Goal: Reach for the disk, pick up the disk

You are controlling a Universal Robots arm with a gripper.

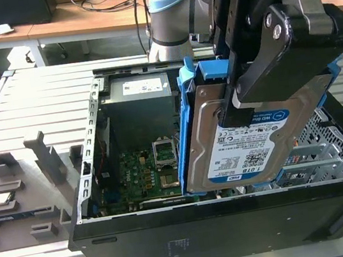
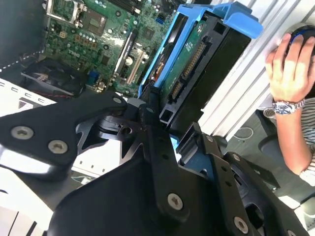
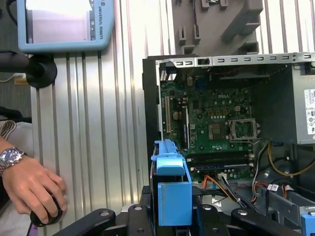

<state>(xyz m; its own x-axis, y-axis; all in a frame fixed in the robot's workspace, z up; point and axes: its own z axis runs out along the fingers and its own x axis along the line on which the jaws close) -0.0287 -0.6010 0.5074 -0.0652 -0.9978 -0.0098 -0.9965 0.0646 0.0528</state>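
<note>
The disk (image 1: 253,155), a silver drive with a white-and-blue label in a bright blue carrier frame, hangs upright and tilted above the open computer case (image 1: 205,227). My black gripper (image 1: 233,111) comes down from above and is shut on the disk's upper part, one finger (image 1: 233,116) lying across its labelled face. In the second wrist view the disk (image 2: 194,51) is seen edge-on between the fingers of the gripper (image 2: 170,123). In the first wrist view the blue carrier of the disk (image 3: 172,189) stands up from the gripper (image 3: 172,221).
Inside the case lie a green motherboard (image 1: 143,175), a grey power supply (image 1: 137,91) and a metal drive cage (image 1: 329,144). Grey fixtures (image 1: 40,158) sit on the slatted table at the exterior view's left. A person's hand (image 3: 32,184) rests on a mouse near a teach pendant (image 3: 64,24).
</note>
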